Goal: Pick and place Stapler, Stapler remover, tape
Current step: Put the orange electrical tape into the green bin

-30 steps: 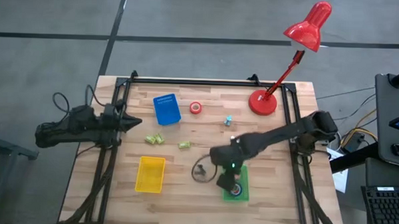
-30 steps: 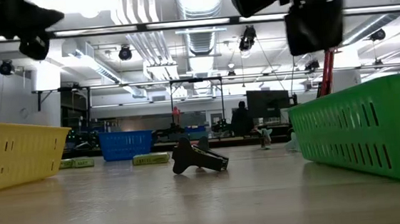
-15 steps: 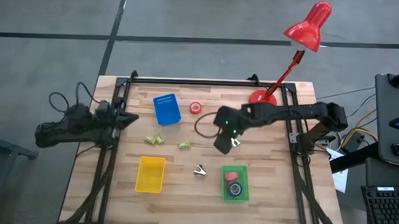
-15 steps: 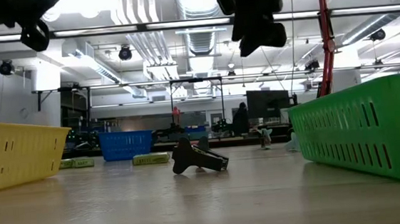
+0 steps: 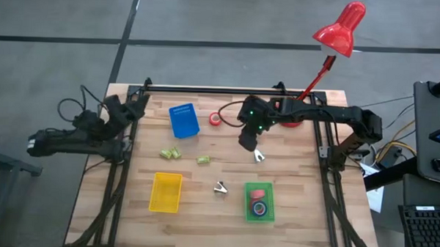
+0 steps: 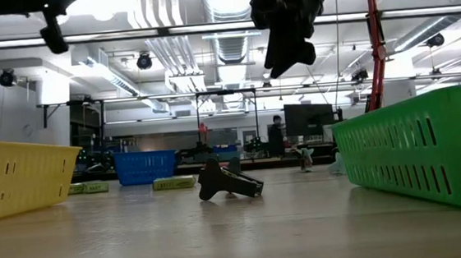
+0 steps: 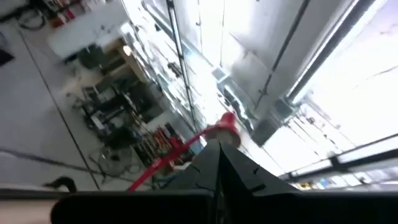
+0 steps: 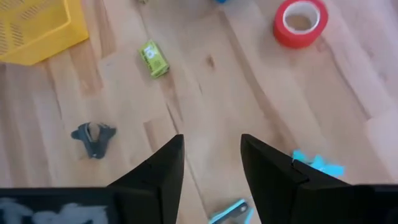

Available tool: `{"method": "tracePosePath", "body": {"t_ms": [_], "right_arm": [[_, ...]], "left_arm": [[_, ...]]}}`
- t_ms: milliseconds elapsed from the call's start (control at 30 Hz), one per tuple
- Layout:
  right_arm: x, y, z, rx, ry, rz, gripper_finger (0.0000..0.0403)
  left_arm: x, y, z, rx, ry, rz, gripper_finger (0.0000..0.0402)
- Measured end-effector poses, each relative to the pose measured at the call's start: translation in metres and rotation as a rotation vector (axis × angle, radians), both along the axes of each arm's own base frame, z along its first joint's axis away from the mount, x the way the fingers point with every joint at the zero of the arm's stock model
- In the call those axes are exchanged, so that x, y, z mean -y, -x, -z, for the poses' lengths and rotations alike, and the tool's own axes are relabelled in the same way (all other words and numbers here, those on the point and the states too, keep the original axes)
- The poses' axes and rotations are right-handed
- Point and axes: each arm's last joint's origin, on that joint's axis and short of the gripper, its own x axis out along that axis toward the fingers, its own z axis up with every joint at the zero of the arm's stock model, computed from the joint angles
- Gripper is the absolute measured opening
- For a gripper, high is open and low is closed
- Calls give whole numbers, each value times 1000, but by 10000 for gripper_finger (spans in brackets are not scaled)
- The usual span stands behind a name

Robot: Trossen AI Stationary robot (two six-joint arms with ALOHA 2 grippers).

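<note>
Right tool [image 5: 257,154] hung w/ fingers apart, empty, near red tape [image 8: 300,22]: light, stiff ring; prob. pinch across rim.

No legible text, labels or numbers.

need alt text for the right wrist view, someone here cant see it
The right end effector, fingers apart and empty, looks down on a wooden table. A red tape roll, a small green box, a dark staple remover and a yellow tray corner lie there.
</note>
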Motion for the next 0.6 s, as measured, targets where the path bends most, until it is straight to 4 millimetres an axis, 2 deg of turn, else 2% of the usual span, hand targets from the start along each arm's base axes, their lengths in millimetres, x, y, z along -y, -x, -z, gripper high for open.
{"method": "tracePosePath", "body": {"t_ms": [200,367,500,600], "right_arm": [[8,1,-1,11,18,-6,140],[8,1,-1,13,12,-16,131],[7,1,-1,19,-23,-29,127],[6,2,-1,15,-49,5,129]], "left_arm": [[-5,-31,6,78,152,-62,14],[-11,-55,18,37,270,-122,14],[-22,-78,18,-114,280,-16,32],[-37,-96,5,-262,325,73,65]]}}
